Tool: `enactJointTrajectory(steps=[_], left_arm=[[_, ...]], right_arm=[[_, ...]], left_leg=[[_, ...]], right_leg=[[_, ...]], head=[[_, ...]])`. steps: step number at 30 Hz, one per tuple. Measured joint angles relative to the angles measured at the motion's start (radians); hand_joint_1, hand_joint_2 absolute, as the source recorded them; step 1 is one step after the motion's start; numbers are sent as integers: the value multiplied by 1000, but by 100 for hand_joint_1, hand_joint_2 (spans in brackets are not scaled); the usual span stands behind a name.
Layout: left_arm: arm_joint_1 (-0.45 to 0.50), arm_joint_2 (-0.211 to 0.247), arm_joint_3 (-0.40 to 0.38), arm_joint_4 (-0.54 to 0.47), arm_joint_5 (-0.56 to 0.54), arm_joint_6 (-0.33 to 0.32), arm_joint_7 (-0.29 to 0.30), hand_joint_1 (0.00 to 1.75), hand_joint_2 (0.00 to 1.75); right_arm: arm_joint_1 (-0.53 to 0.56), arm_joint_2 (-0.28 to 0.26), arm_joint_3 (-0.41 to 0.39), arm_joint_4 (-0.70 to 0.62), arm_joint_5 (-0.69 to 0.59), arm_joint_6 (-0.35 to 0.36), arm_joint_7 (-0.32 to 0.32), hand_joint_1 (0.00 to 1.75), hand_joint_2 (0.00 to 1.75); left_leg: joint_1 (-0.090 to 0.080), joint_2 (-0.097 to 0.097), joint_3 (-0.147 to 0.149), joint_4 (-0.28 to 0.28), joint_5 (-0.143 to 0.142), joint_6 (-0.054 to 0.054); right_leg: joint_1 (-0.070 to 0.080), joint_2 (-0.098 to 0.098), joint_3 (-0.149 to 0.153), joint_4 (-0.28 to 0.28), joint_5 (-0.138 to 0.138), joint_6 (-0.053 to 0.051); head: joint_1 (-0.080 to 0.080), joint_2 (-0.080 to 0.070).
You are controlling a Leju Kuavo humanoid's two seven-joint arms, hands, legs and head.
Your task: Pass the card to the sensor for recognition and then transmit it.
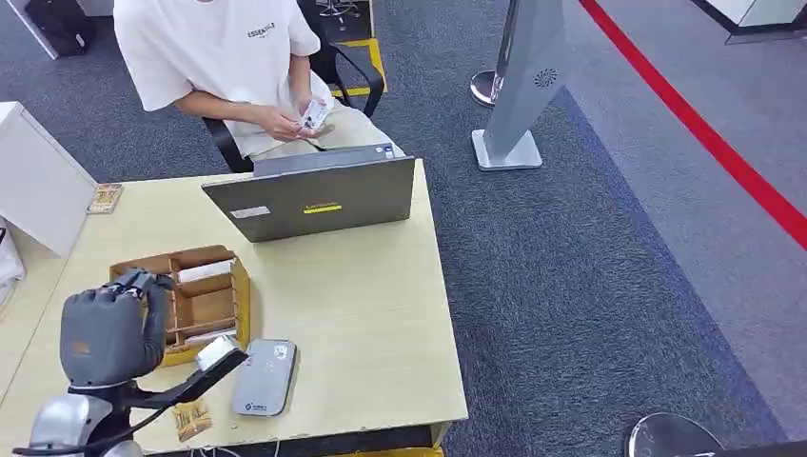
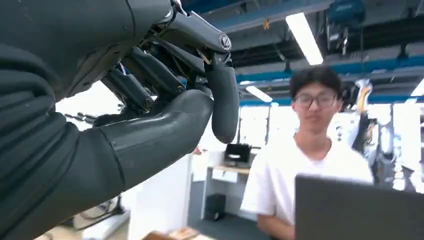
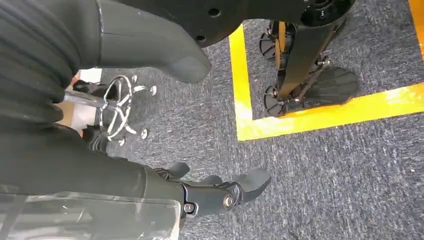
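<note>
A person (image 1: 228, 57) sits behind the table and holds a small white card (image 1: 315, 114) in both hands over their lap. The grey flat sensor (image 1: 264, 377) lies near the table's front edge, right of a wooden card box (image 1: 205, 295). My left hand (image 1: 107, 328) hovers raised over the box's left side. The left wrist view shows that hand (image 2: 165, 115) with fingers curled in and the thumb against a finger, nothing between them. My right hand (image 3: 100, 170) hangs over the carpet, fingers (image 3: 220, 192) apart and holding nothing.
An open grey laptop (image 1: 314, 202) stands at the far side of the light wooden table (image 1: 371, 314), between me and the person. A white box (image 1: 38, 181) sits at the left. A grey floor stand (image 1: 523, 86) and a red barrier belt are to the right.
</note>
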State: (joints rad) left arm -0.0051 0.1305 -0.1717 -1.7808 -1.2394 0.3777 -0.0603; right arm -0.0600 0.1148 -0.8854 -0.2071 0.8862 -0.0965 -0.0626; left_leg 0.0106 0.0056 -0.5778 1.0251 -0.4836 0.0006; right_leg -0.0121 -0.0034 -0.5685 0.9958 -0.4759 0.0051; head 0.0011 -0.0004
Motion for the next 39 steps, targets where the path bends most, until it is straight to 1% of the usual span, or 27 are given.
enactJointTrajectory(steps=[1, 3, 10, 13, 14, 18, 20, 22, 25, 29, 31, 36, 39], left_arm=[[-11, 14, -17, -19, 8, -3, -2, 175, 175], [-25, 28, -37, -42, 13, -11, -3, 175, 175], [-43, 54, -65, -77, 23, -9, -9, 175, 175], [-71, 66, -86, -90, 47, -7, -14, 175, 175], [-86, 68, -90, -93, 54, -11, -13, 0, 175], [-107, 74, -92, -93, 67, -22, 9, 0, 175], [-96, 75, -92, -92, 74, -8, 8, 0, 175], [-71, 75, -92, -92, 79, 14, -3, 0, 175], [-30, 75, -92, -97, 76, 31, -5, 0, 175], [25, 75, -91, -119, 60, 34, -12, 0, 175], [52, 77, -90, -130, 53, 21, -10, 0, 175], [119, 101, -72, -152, 36, -94, 31, 0, 175], [154, 119, -55, -154, 29, -143, 53, 0, 175]], right_arm=[[0, 0, -3, 0, 2, 0, 0, 0, 175], [0, 0, -3, 0, 2, 1, 0, 0, 175], [0, 0, -7, 0, 5, 1, 0, 0, 175], [0, 1, -11, 0, 15, 3, 0, 0, 175], [0, 2, -11, 0, 21, 3, 0, 0, 175], [0, 8, -11, 0, 33, 1, 3, 0, 175], [0, 11, -11, 0, 39, -2, 9, 0, 175], [0, 14, -11, 0, 39, -4, 11, 0, 175], [0, 18, -12, 0, 39, -5, 17, 0, 175], [1, 21, -19, 0, 39, -7, 18, 0, 175], [2, 21, -20, 0, 38, -8, 18, 0, 175], [4, 21, -27, 0, 35, -8, 19, 0, 175], [6, 21, -35, 0, 35, -8, 21, 0, 175]], left_leg=[[0, 0, 0, 0, 0, 0], [0, 0, 0, 0, 0, 0], [0, 0, 0, 0, 0, 0], [0, 0, 0, 0, 0, 0], [0, 0, 0, 0, 0, 0], [0, 1, 0, 0, 0, 0], [0, 1, 0, 0, 0, 0], [0, 1, 0, 0, 0, 0], [0, 0, 0, 0, 0, 0], [0, 0, 0, 0, -1, 0], [0, 0, 0, 0, -1, 0], [0, 1, 0, 0, -1, 0], [0, 0, 0, 0, -1, -1]], right_leg=[[0, 0, 0, 0, 0, 0], [0, 0, 0, 0, 0, 0], [0, 0, 0, 0, 0, 0], [0, 0, 0, 0, 0, 0], [0, 0, 0, 0, 0, 0], [0, 1, 0, 0, 0, 0], [0, 1, 0, 0, 0, 0], [0, 1, 0, 0, 0, 0], [0, 1, 0, 0, -1, 0], [0, 1, 0, 0, -1, -1], [0, 1, 0, 0, -1, -1], [0, 1, 0, 0, -1, -1], [0, 0, 0, 0, -1, -1]], head=[[0, 0], [0, 0], [0, 0], [0, 0], [0, 0], [0, 0], [0, 0], [0, 0], [0, 0], [0, 0], [0, 0], [0, 0], [0, 0]])
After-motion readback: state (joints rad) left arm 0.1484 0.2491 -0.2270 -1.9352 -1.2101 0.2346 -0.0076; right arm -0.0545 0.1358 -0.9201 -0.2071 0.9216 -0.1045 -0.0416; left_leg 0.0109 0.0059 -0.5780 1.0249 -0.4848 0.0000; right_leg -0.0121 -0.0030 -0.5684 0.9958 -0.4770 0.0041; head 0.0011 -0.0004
